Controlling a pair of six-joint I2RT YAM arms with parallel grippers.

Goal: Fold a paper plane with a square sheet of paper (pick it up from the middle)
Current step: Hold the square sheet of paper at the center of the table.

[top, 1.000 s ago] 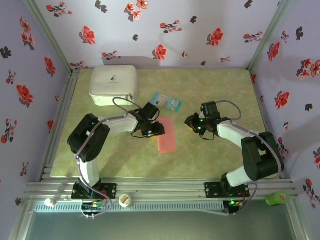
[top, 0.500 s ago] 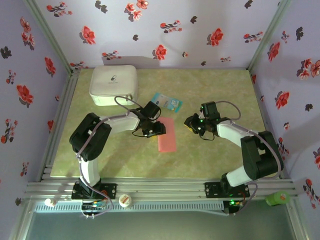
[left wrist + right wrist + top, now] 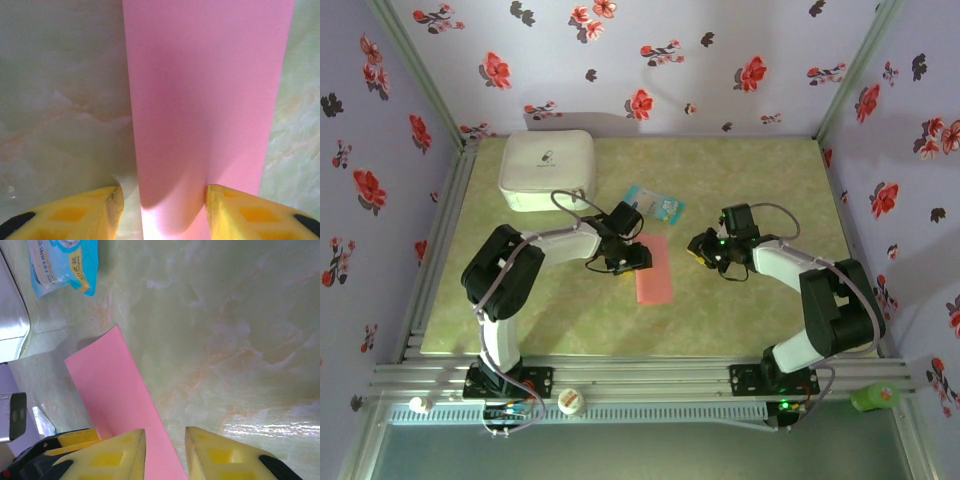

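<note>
table (image 3: 760, 320): green marbled top, I count three items lying on it
far-left corner: white case (image 3: 547, 170)
centre: pink sheet of paper (image 3: 654, 275), flat
just beyond it: light-blue packet (image 3: 652, 204)

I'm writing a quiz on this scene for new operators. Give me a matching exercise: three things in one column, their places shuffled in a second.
Things
1. pink paper
2. white case
3. blue packet

Places
A. far left corner of the table
B. lying flat near the middle of the table
C. just beyond the pink paper's far end

Pairs: 1-B, 2-A, 3-C
</note>
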